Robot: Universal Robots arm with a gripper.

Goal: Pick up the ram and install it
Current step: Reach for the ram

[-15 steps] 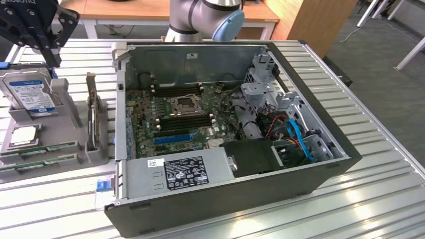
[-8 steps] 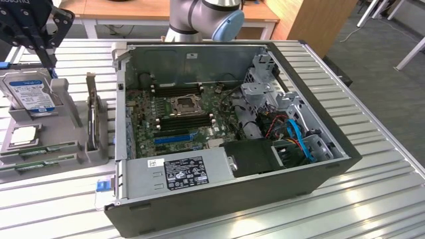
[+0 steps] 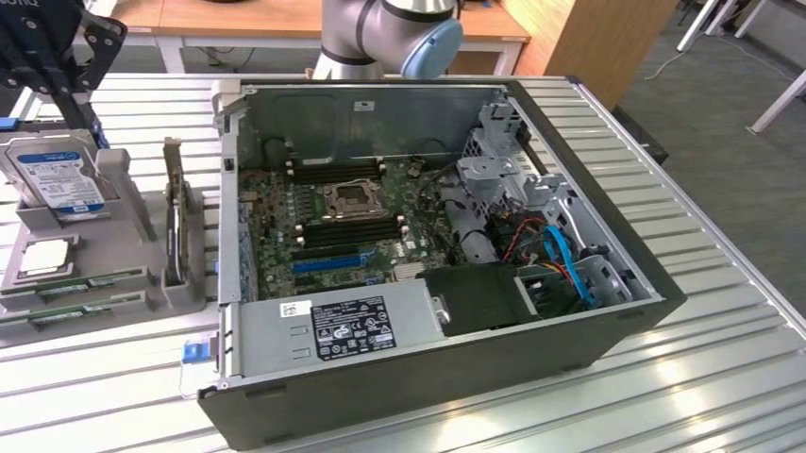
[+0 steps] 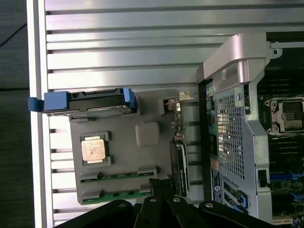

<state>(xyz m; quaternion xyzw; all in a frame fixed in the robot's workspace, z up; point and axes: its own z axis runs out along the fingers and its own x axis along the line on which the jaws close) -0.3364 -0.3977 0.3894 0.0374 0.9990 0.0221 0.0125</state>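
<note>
**Ram in tray, gripper empty above it**

- Gripper hangs over the grey parts tray, at the exterior view's left of the open PC case. Fingers are pressed together with nothing between them.
- The ram stands on its long edge at the tray's near end. A second green stick stands just beside it, nearer.
- The tray also holds a processor, and a hard drive standing at the far end.
- The black motherboard slots in the case hold no stick.
</note>
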